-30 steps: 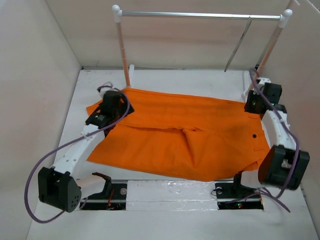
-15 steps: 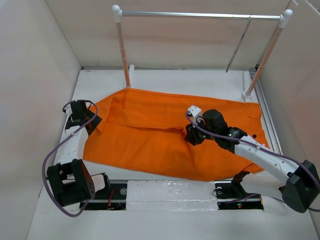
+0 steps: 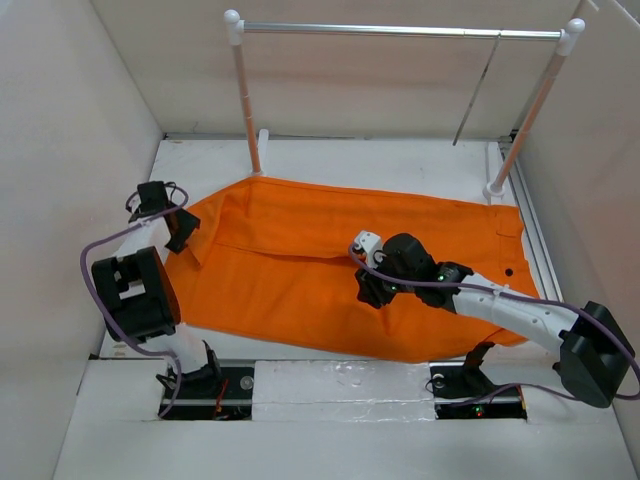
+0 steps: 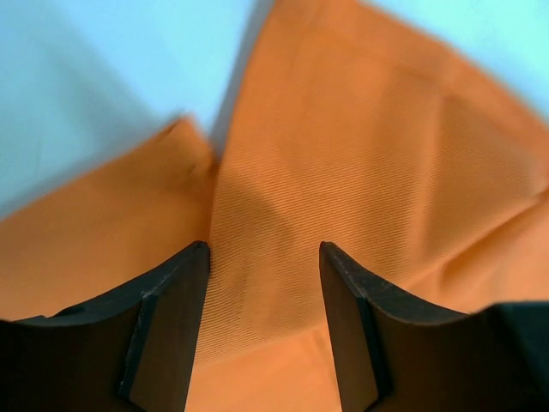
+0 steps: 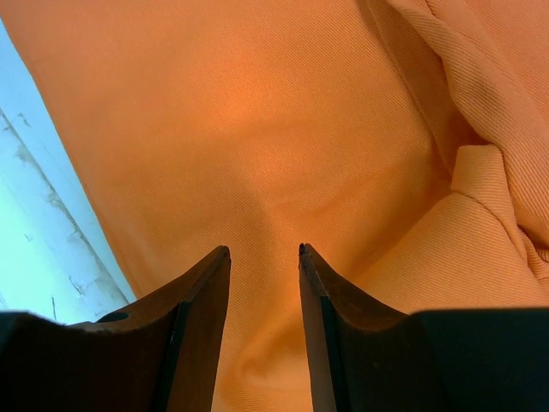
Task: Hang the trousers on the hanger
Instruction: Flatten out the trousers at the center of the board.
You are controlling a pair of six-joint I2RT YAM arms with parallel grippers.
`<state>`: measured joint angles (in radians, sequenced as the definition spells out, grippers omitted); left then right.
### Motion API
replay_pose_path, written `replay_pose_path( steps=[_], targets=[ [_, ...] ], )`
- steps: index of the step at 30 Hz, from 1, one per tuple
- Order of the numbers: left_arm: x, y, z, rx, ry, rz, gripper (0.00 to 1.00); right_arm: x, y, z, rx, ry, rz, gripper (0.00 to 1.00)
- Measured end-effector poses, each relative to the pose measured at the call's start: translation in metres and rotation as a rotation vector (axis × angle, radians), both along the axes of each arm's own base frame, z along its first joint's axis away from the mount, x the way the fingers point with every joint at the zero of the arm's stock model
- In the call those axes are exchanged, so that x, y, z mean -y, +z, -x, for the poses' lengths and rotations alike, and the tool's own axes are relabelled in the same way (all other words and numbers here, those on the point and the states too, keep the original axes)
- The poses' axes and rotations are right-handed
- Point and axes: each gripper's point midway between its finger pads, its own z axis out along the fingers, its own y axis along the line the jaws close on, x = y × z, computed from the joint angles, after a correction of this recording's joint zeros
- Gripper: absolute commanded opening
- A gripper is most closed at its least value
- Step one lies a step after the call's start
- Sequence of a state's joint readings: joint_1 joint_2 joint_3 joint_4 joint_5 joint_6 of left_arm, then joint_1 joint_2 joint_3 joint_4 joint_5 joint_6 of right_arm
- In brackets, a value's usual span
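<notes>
White tabletop (image 3: 380,165), beige walls (image 3: 60,150). Ribbed orange trousers (image 3: 300,260) lie flat mid-table. The thin hanger (image 3: 478,90) hangs far right on a silver rail (image 3: 400,31). Over the cloth, the left gripper (image 4: 262,249) is parted wide and the right gripper (image 5: 263,251) narrowly, both empty.

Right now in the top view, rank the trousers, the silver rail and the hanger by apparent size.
1. trousers: by far the largest.
2. silver rail: long but thin.
3. hanger: seen edge-on as a sliver, so its true size is unsure.

You see the trousers (image 3: 300,260) as matt, finely ribbed cloth, on a smooth bench (image 3: 400,165) beneath a shiny metal rail (image 3: 400,31).
</notes>
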<state>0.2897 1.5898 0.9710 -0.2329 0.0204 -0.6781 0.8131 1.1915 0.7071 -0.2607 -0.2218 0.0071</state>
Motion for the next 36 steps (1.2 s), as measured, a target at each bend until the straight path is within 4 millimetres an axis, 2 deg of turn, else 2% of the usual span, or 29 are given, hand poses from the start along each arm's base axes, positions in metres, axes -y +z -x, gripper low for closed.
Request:
replay_pose_path(
  steps=[3,7,15,16,18,19,20,23,27,33,34,36],
  targets=[
    [-0.013,0.014,-0.030,0.044,0.010,-0.032,0.47,0.000,0.000,0.000,0.007,0.006,0.005,0.43],
    [-0.029,0.017,-0.063,0.057,0.021,-0.072,0.46,0.001,0.000,-0.001,0.011,0.002,0.008,0.44],
    [-0.046,-0.021,-0.089,-0.057,0.017,-0.092,0.46,0.003,-0.002,-0.002,0.009,-0.005,0.019,0.44],
    [-0.048,-0.026,-0.091,-0.078,0.016,-0.097,0.43,0.004,-0.003,-0.002,0.008,-0.007,0.022,0.44],
    [-0.053,-0.022,-0.101,-0.070,0.015,-0.110,0.33,0.003,-0.006,-0.002,0.001,-0.007,0.032,0.43],
    [-0.055,-0.022,-0.106,-0.069,0.014,-0.117,0.07,0.003,-0.008,-0.003,-0.005,-0.009,0.040,0.43],
    [-0.058,-0.024,-0.110,-0.070,0.017,-0.122,0.00,0.003,-0.009,-0.003,-0.008,-0.009,0.045,0.44],
    [-0.065,-0.028,-0.123,-0.094,0.003,-0.140,0.00,0.005,-0.011,-0.006,-0.012,-0.021,0.061,0.43],
    [-0.080,-0.025,-0.154,-0.069,0.008,-0.166,0.00,0.012,-0.008,-0.014,-0.003,-0.062,0.088,0.43],
    [-0.113,-0.007,-0.187,-0.007,0.047,-0.206,0.00,0.020,0.008,-0.028,0.019,-0.115,0.117,0.44],
    [-0.115,-0.002,-0.190,0.005,0.047,-0.209,0.04,0.021,0.010,-0.029,0.023,-0.117,0.120,0.44],
    [-0.118,0.005,-0.193,0.020,0.045,-0.218,0.22,0.021,0.013,-0.030,0.025,-0.119,0.124,0.45]
  ],
)
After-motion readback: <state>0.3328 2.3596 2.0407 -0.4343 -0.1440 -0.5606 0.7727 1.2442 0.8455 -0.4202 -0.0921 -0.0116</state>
